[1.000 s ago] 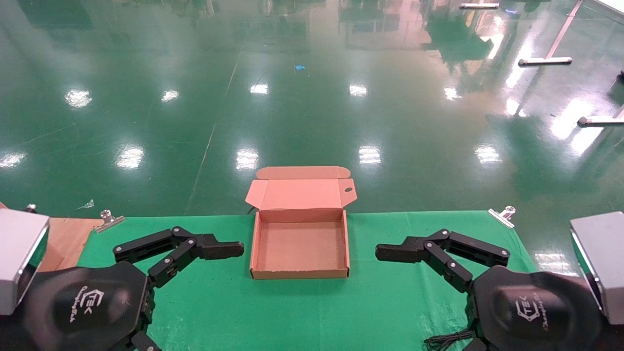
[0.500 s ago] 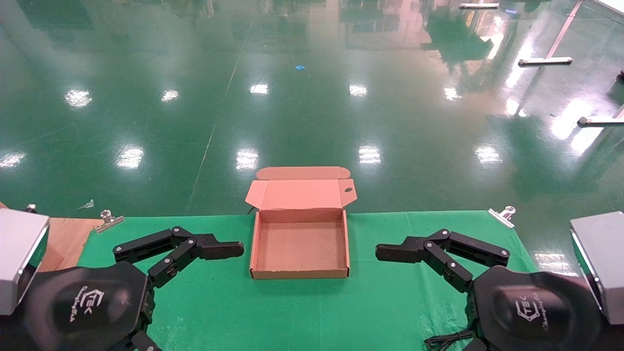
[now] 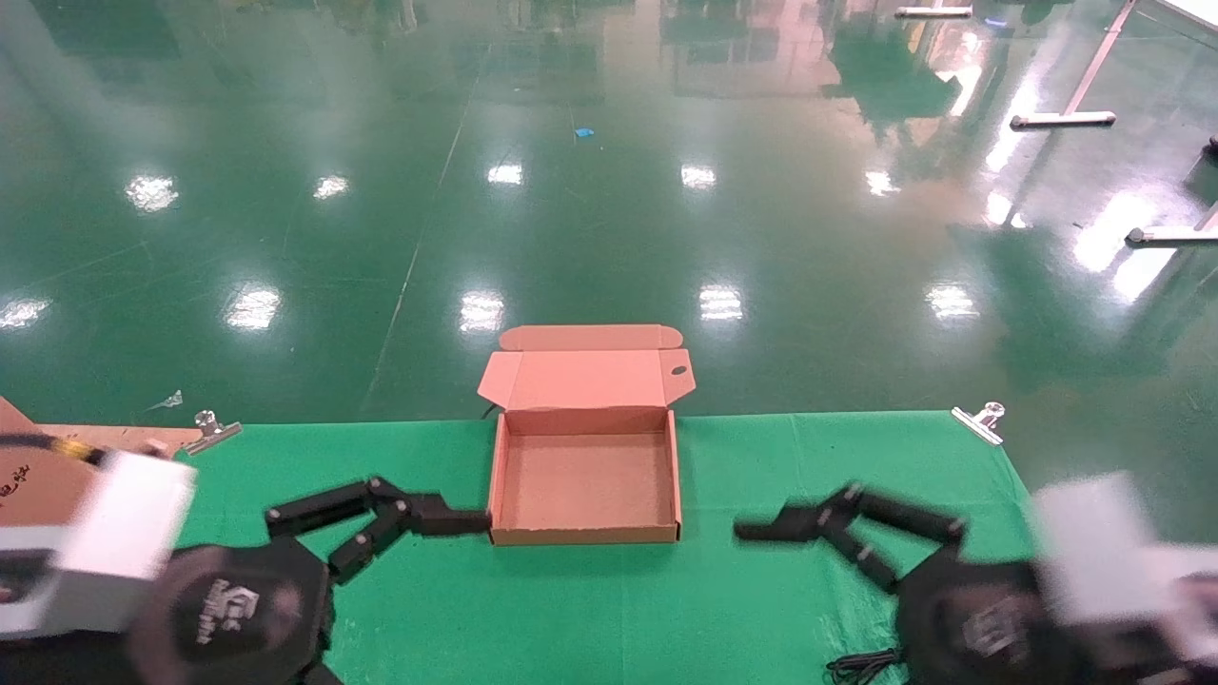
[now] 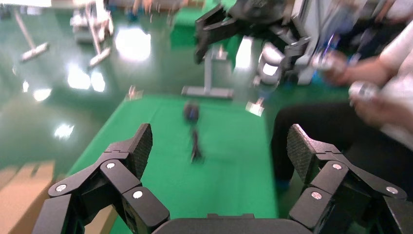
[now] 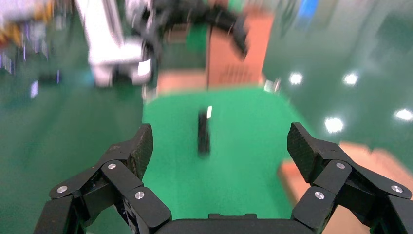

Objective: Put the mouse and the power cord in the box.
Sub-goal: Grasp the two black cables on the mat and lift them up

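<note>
Currently the box (image 3: 585, 480) is sitting open and empty (nothing packed); both tools, left tool (image 4: 219, 146) and right tool (image 5: 219, 146), are hanging wide open.

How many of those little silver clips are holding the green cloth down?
4 visible: one clip at the cloth's far left corner, another clip at its far right corner, and one at each near corner.

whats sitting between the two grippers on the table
In the head view, the open, empty box lies between the left gripper and the right gripper, with bare green cloth around it.
</note>
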